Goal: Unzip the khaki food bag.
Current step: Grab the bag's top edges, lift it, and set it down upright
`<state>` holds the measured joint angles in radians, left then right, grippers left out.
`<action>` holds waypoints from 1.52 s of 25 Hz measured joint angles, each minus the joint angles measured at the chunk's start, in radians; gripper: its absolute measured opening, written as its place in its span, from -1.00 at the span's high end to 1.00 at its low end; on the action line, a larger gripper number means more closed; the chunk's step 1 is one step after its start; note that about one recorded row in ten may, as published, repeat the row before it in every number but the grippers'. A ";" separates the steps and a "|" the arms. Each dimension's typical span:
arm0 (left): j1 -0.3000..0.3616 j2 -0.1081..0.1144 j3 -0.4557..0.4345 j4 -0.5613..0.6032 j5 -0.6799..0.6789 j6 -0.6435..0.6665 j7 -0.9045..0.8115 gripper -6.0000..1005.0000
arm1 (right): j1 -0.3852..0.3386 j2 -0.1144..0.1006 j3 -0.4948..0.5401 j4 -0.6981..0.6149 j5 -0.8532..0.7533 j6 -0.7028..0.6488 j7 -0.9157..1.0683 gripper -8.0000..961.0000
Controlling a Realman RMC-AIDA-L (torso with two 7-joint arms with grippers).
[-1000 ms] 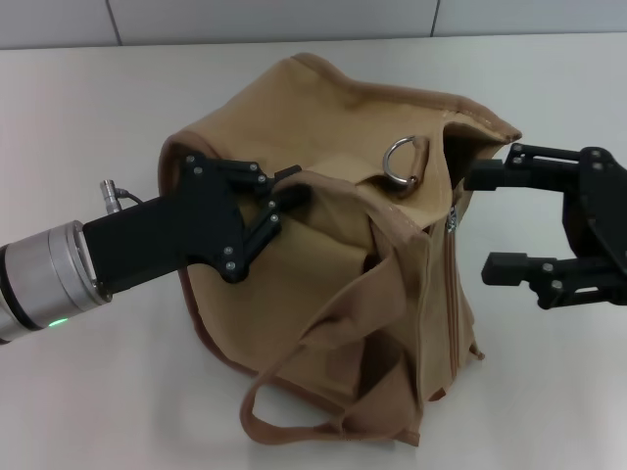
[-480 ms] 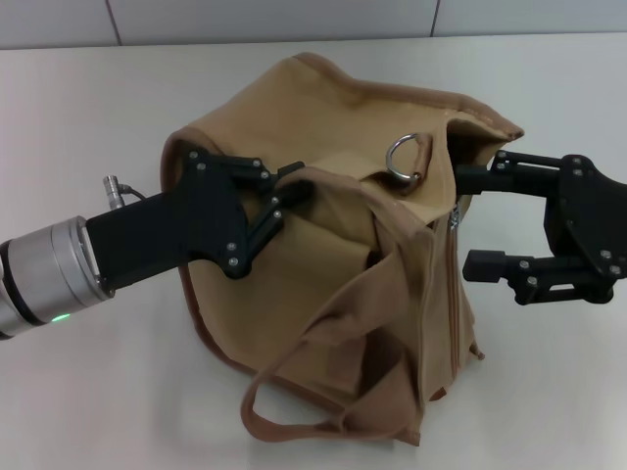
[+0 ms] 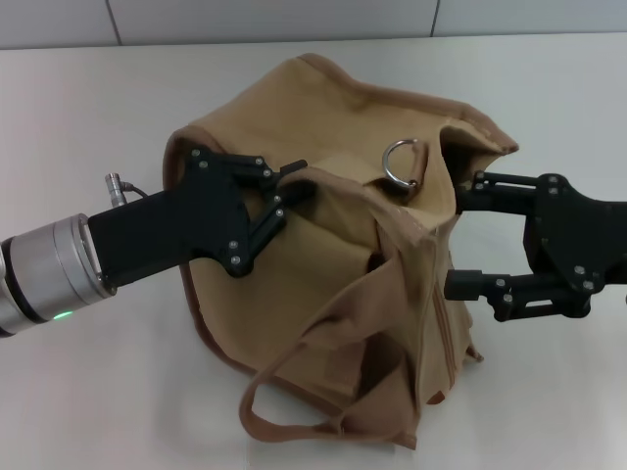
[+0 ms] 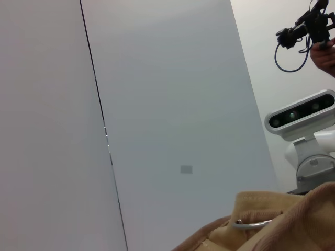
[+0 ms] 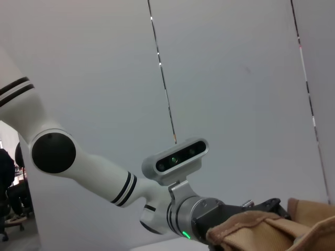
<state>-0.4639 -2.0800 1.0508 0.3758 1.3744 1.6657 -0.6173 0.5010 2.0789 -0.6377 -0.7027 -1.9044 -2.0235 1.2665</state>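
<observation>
The khaki food bag [image 3: 323, 264] stands slumped in the middle of the table, tan canvas with brown piping, and shows again in the left wrist view [image 4: 282, 219] and the right wrist view [image 5: 272, 230]. A metal ring [image 3: 402, 162] sits on its top. One fabric handle [image 3: 294, 416] loops down at the front. My left gripper [image 3: 286, 188] is shut on a fold of canvas at the bag's top left. On the bag's right side my right gripper [image 3: 458, 238] is open, its two fingers straddling the edge where the zipper seam [image 3: 434, 313] runs. The zipper pull is hidden.
The bag rests on a pale table [image 3: 98, 98] backed by a tiled wall [image 3: 294, 20]. In the left wrist view my right arm's wrist camera [image 4: 301, 112] shows behind the bag. My left arm [image 5: 94, 172] crosses the right wrist view.
My right gripper has moved left and slightly down, closing in until its open fingers straddle the bag's right edge. The bag's right corner has been pushed in. The left gripper holds still.
</observation>
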 joint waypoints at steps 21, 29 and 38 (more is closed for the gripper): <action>-0.001 0.001 -0.008 0.000 -0.050 -0.015 -0.002 0.83 | -0.106 -0.005 0.004 0.000 -0.003 -0.001 0.002 -0.59; 0.001 0.002 -0.007 0.000 -0.051 -0.017 -0.001 0.83 | -0.134 -0.005 0.034 0.004 0.005 -0.010 -0.013 -0.58; -0.002 0.000 0.001 -0.014 -0.052 -0.017 -0.001 0.83 | -0.114 -0.001 0.133 0.108 0.006 0.077 -0.088 -0.58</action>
<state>-0.4655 -2.0797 1.0517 0.3621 1.3223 1.6492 -0.6181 0.3873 2.0781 -0.5045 -0.5947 -1.8982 -1.9464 1.1783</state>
